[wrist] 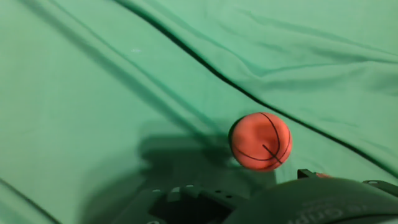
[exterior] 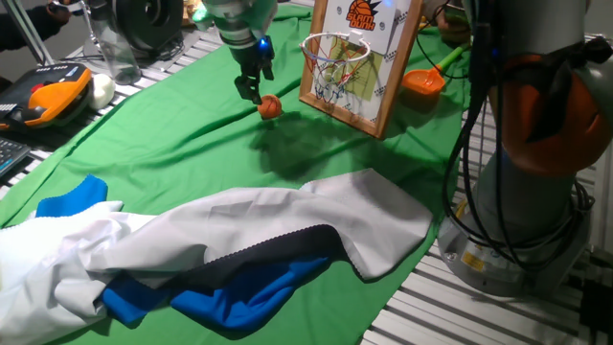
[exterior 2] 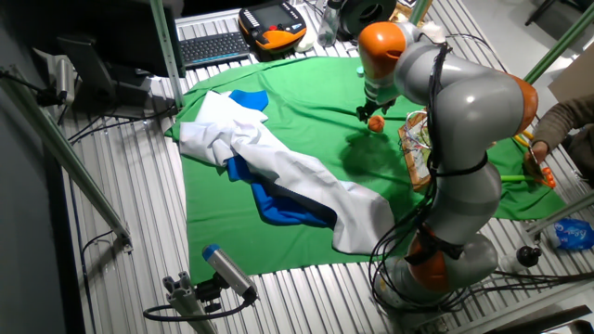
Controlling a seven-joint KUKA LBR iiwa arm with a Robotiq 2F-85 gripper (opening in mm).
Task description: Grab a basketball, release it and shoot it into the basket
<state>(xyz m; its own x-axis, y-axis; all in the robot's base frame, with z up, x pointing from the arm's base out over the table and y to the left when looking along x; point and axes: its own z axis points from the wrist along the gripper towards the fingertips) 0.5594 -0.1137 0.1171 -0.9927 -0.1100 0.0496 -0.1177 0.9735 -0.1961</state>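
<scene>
Ball (exterior: pixel 271 106) sits just beside the fingers (exterior: pixel 251 86), ungripped (finger spread: open). Hoop (exterior: pixel 335 49) stands close by on the counter's green cloth (exterior: pixel 172 153).

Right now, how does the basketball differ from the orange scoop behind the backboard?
The basketball is a tiny round ball with thin dark seam lines; the orange scoop is an open cup shape on a green handle. The basketball is in front of the basket beside the gripper; the scoop lies behind the backboard. Both are orange.
</scene>
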